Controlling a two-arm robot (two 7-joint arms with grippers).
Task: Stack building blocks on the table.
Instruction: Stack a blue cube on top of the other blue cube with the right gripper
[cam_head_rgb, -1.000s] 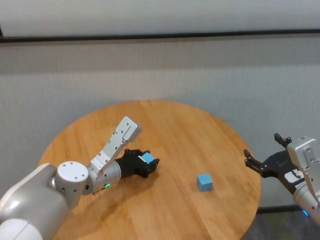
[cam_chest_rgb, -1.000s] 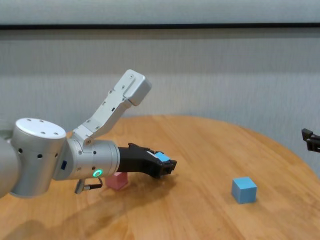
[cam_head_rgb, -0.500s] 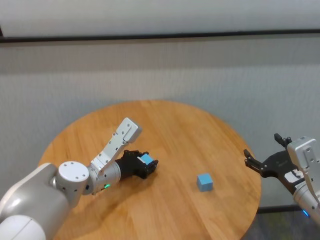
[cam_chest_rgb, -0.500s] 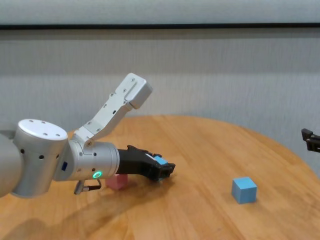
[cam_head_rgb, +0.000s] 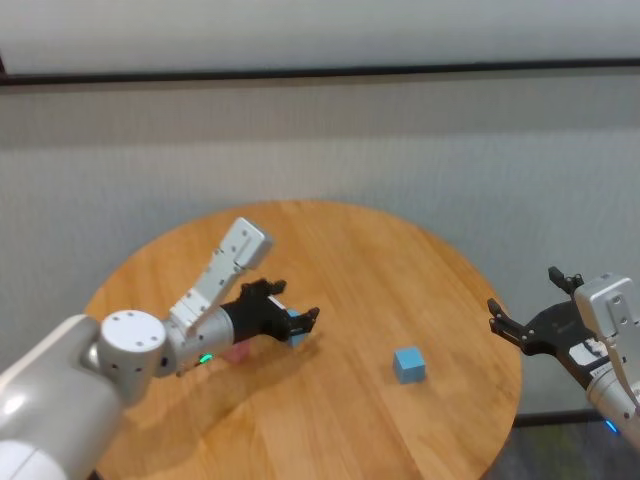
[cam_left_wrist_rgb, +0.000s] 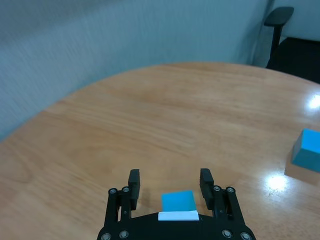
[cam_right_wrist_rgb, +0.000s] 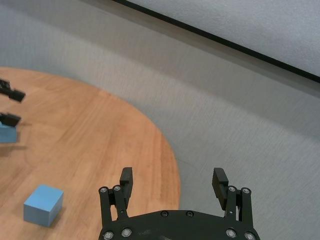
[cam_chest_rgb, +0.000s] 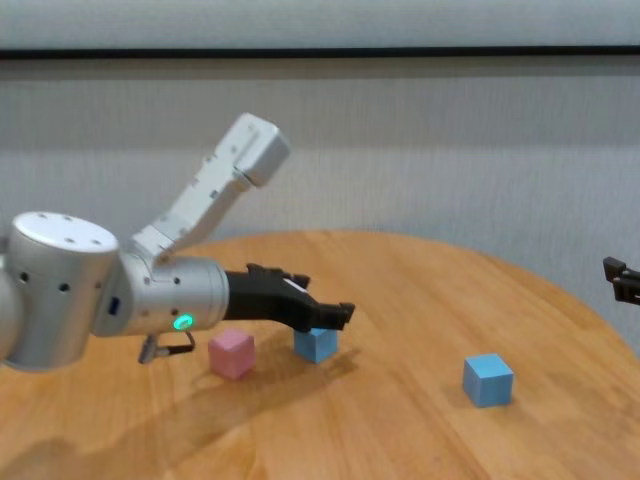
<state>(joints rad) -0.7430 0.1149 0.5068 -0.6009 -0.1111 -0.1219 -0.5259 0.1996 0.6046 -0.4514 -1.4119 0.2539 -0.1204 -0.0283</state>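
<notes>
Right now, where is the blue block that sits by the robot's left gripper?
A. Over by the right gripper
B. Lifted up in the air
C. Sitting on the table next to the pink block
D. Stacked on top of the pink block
C: in the chest view the blue block rests on the table beside the pink block, apart from it, with the left gripper open above it.

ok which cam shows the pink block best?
Chest view: the pink block sits whole on the table, beside the blue block under the open left gripper. Head view shows only a pink sliver behind the left arm. Neither wrist view shows it.
</notes>
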